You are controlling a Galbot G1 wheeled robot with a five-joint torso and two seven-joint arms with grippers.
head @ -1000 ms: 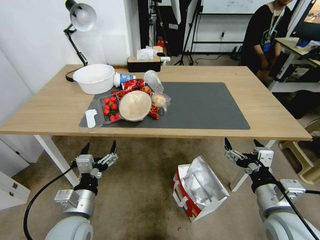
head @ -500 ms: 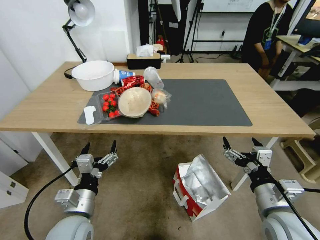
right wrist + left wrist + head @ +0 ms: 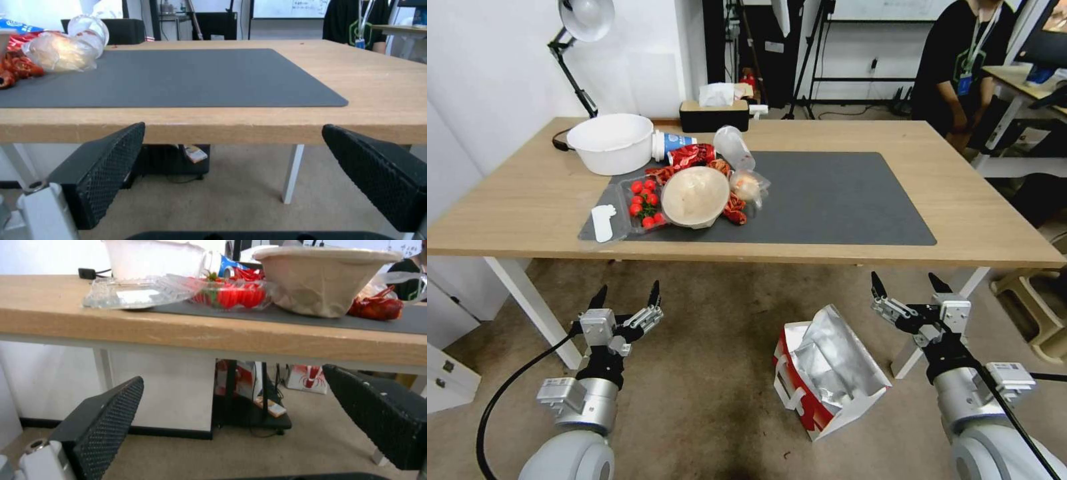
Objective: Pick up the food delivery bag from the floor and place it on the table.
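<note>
your food delivery bag [image 3: 826,373] sits on the floor [image 3: 707,400], on the worn carpet in front of the counter [image 3: 987,220] and toward your right side. it is tilted, its silver foil lining gaping open at the top, a white strap handle hanging on its red-and-white side. nothing is touching it.

your right gripper [image 3: 909,288] hangs in the air just beside the bag, up and to its right, below the counter's front edge; its jaws are spread wide and hold nothing. in the right wrist view the right gripper [image 3: 233,156] faces the counter edge, with the dark grey mat [image 3: 169,78] lying flat on top.

your left gripper [image 3: 626,298] hangs well apart from the bag, on the far left near the white counter leg [image 3: 527,307]. its jaws are also released and empty. in the left wrist view the left gripper [image 3: 231,406] looks under the counter edge.

on the counter, the left part of the mat carries a clear tray of cherry tomatoes [image 3: 644,205], a beige paper bowl [image 3: 696,196] and a clear bagged item [image 3: 747,187]. a white basin [image 3: 610,141] stands behind them, and a black tissue box [image 3: 715,115] near the back edge.
</note>
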